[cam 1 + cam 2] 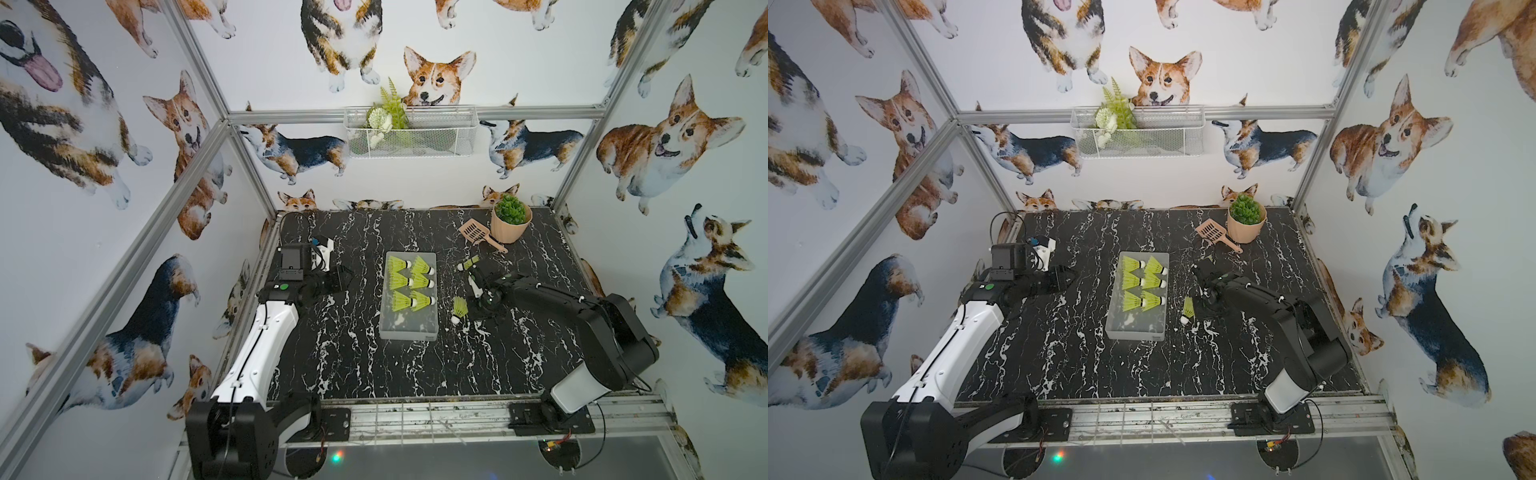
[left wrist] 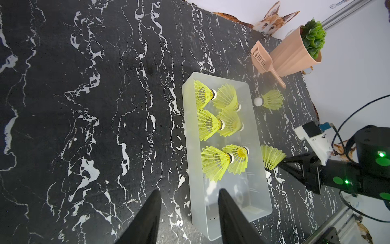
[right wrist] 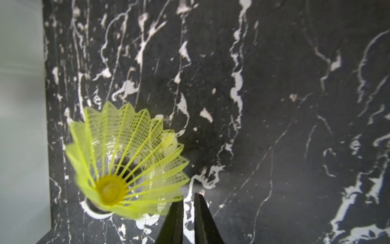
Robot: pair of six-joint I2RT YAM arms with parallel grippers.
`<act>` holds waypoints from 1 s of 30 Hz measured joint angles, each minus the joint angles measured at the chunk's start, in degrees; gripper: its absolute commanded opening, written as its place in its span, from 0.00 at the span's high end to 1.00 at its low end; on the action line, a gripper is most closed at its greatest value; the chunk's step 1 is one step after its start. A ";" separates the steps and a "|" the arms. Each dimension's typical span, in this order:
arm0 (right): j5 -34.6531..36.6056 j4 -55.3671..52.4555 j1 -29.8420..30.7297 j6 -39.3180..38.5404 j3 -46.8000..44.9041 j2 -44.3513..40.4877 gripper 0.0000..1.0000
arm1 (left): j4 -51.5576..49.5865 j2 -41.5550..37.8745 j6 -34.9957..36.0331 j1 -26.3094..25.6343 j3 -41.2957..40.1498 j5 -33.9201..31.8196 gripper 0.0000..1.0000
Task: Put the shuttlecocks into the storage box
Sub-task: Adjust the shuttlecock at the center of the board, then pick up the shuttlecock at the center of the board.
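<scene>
The frosted storage box [image 1: 409, 332] lies mid-table with several yellow-green shuttlecocks [image 1: 409, 282] lying inside it. A shuttlecock [image 1: 468, 262] lies on the table just right of the box's far end. Another shuttlecock [image 3: 126, 160] stands tilted on its white tip beside the box's right wall, skirt up. My right gripper [image 3: 188, 196] is closed to a thin slit at that skirt's rim, and the shuttlecock looks blurred. My left gripper [image 2: 189, 191] hangs open and empty over the table left of the box [image 2: 232, 200].
A peach pot with a green plant [image 1: 511, 222] and a peach slotted scoop [image 1: 478, 232] stand at the back right. A white wire basket [image 1: 409, 133] hangs on the back wall. An aluminium rail [image 1: 415, 415] runs along the table's front.
</scene>
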 measured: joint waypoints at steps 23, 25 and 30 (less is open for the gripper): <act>-12.39 4.33 3.72 2.05 -1.31 -5.31 0.47 | -0.17 -0.55 0.22 0.22 0.00 -0.66 0.52; -12.37 5.14 5.03 4.24 -1.86 -5.40 0.47 | -0.15 -0.59 0.22 0.24 0.00 -0.66 0.52; -10.71 7.76 6.54 10.64 -3.45 -4.72 0.45 | -0.15 -0.74 0.22 0.26 0.00 -0.66 0.52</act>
